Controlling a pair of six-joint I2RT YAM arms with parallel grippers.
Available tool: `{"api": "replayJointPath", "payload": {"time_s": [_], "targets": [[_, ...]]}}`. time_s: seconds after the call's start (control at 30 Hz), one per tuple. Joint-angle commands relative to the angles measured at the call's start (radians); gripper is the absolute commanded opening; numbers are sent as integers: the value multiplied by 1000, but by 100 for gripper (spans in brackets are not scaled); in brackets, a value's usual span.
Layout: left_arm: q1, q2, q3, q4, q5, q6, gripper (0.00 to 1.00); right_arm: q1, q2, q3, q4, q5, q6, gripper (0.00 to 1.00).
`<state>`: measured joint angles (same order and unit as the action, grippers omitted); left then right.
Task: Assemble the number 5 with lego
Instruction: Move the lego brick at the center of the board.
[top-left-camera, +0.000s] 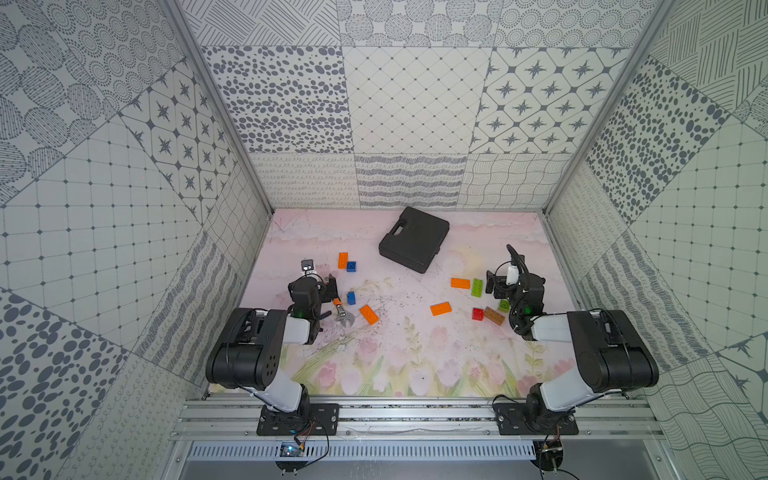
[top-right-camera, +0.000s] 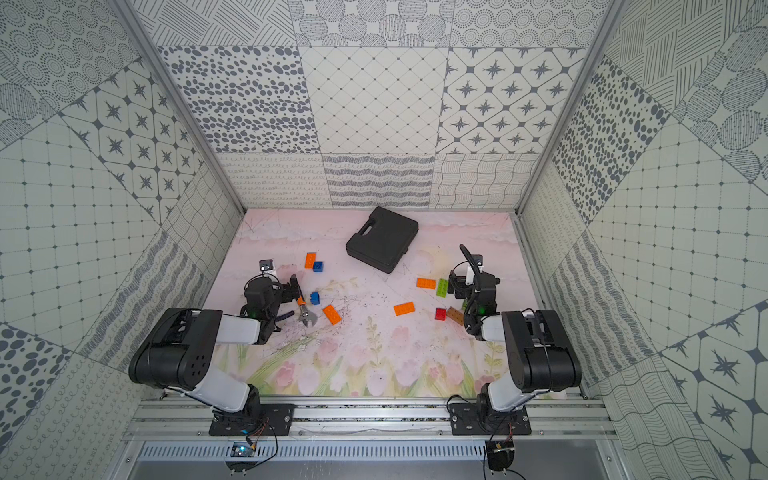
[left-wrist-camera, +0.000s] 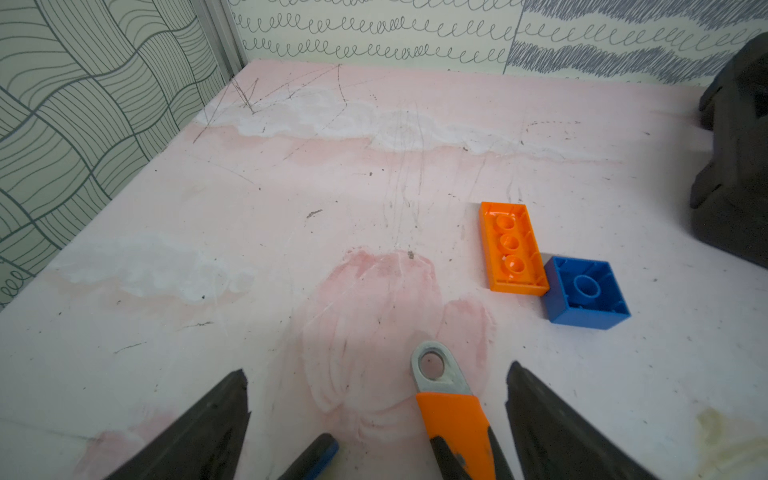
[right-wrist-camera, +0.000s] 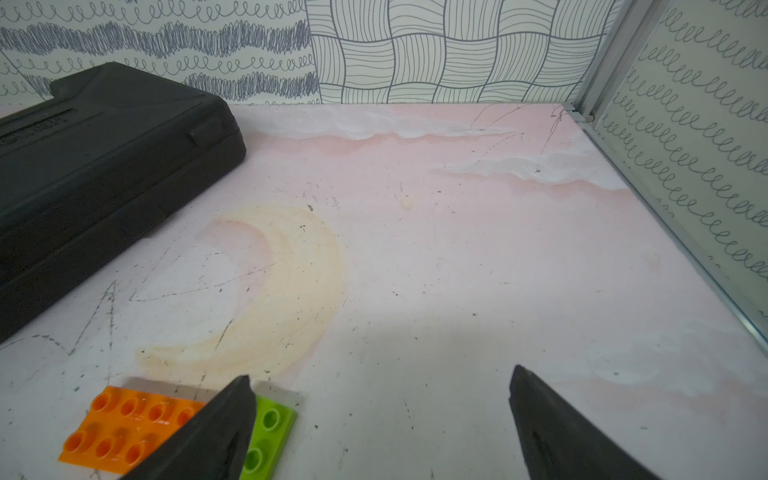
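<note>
We see the lego lying loose in two clusters on the worktop (top-left-camera: 415, 365), each brick single.

Toward the left arm, a far orange brick (top-left-camera: 343, 260) touches the far blue brick (top-left-camera: 351, 266) at a corner. The left wrist view shows both with the hollow underside up. Nearer that arm lie a near blue brick (top-left-camera: 351, 298) and a slanted orange brick (top-left-camera: 369, 314), just beside the metal head of an orange-handled tool (top-left-camera: 343, 313).

Toward the right arm, a flat orange brick (top-left-camera: 460, 283) sits just beside the long green brick (top-left-camera: 477, 287), both studs up in the right wrist view. Closer to the front are a middle orange brick (top-left-camera: 441, 308), a red brick (top-left-camera: 478, 313), a brown brick (top-left-camera: 494, 316) next to it, and a small green brick (top-left-camera: 504, 306) partly hidden by the right arm.

The left end effector (left-wrist-camera: 376, 382) stands wide apart. The tool's handle end lies between its fingers, unclamped. The right end effector (right-wrist-camera: 380, 378) is also spread wide and holds nothing. One of its fingers (right-wrist-camera: 216, 432) hides part of the orange and green bricks in the wrist view.

At the back of the worktop lies a closed black case (top-left-camera: 413, 240). A raised strip of lettering runs along its lid in the right wrist view, too blurred for us to read.
</note>
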<state>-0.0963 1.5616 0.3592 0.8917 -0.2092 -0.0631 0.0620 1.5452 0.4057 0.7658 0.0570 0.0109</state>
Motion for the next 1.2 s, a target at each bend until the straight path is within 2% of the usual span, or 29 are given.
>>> {"api": "replayJointPath", "payload": {"time_s": [0.0,0.1,0.17,0.27,0.33,0.37,0.43,0.47,0.53,0.6,0.73,0.9,1.17], "targets": [[-36,-152,-29,-10,-155,14,99,18,-75,16,-12,59,-3,99],[-34,-323,51,-363,-209,-137,100,19,-180,169,-442,154,112,99],[-34,-397,142,-609,-238,-229,100,19,-219,215,-597,152,164,99],[-32,-477,237,-828,-187,-304,100,18,-300,269,-840,145,307,99],[-22,-518,281,-935,-121,-383,100,18,-328,314,-966,88,379,99],[-15,-532,293,-977,-101,-465,100,17,-329,338,-1022,67,418,99],[28,-564,271,-962,85,-573,100,13,-318,394,-1128,13,528,99],[42,-574,254,-931,177,-605,100,6,-312,424,-1173,-38,540,99],[43,-587,231,-904,274,-686,99,-9,-312,448,-1244,-136,509,99],[43,-581,235,-913,348,-707,99,-22,-343,414,-1235,-203,512,99],[29,-543,235,-956,465,-749,100,-25,-375,374,-1241,-253,511,99],[-126,-524,212,-961,430,-750,100,6,-298,430,-1353,-311,495,97],[-490,-444,235,-993,305,-730,100,225,-216,456,-1364,-186,523,92]]}}
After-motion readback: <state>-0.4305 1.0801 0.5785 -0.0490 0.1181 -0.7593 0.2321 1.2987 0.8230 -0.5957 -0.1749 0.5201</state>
